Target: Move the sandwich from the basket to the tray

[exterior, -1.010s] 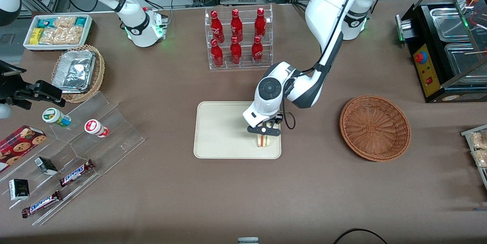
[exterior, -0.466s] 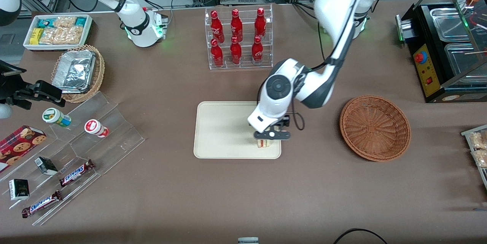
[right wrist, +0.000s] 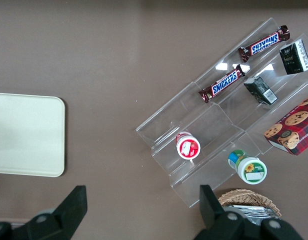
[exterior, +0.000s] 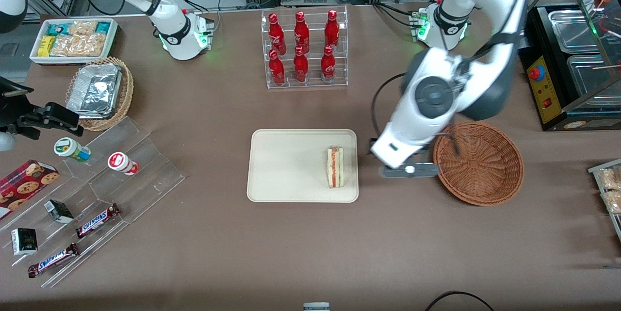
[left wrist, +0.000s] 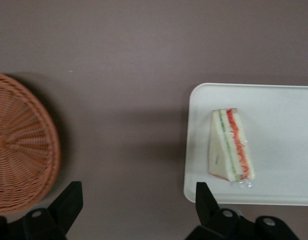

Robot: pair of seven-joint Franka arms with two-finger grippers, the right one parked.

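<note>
A: The gripper (exterior: 410,170), fingers (left wrist: 69,200) spread and empty, hangs between tray (exterior: 271,189) and basket (exterior: 504,180).

B: Sandwich (exterior: 335,167) lies at the tray's three o'clock edge, apparently delivered; basket empty.

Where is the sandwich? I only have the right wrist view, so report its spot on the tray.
Observer: The sandwich lies on the tray, near the short edge that faces the basket.
Operator: Give me the gripper's position.
Observer: The gripper hangs above the table between tray and basket, jaws open and holding nothing.
Operator: Check the basket.
Observer: No sandwich shows in the basket.
</note>
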